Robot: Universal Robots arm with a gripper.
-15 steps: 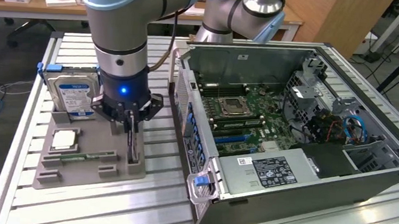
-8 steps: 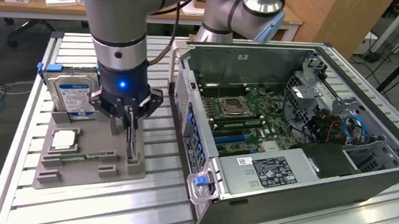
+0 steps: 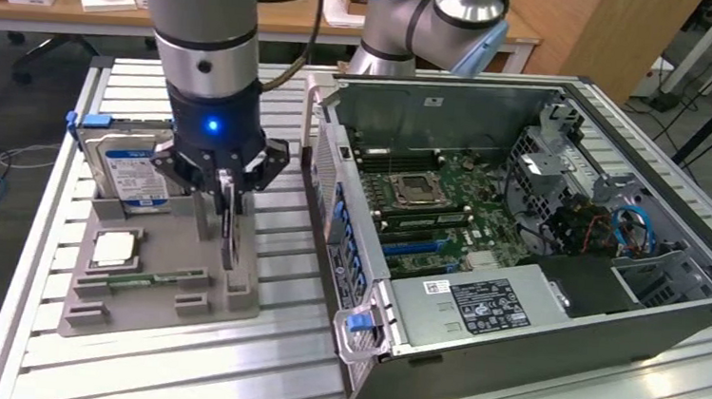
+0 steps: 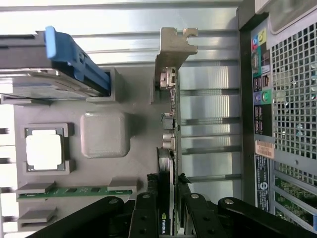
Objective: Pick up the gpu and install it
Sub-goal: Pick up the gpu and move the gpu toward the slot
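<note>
A slatted metal worktop (image 3: 279,365) carries a grey holder (image 3: 181,243) and, at the exterior view's right, an open computer case (image 3: 704,308). A narrow bare strip of worktop separates them, and the case's tall wall rises above the holder. On the holder, an upright hard drive (image 3: 130,167) stands just beside the gripper (image 3: 229,201), whose jaws clasp the on-edge gpu (image 3: 228,242). Inside the open-topped case, a power supply (image 3: 481,305) and cables (image 3: 627,230) border the motherboard (image 3: 458,203).
</note>
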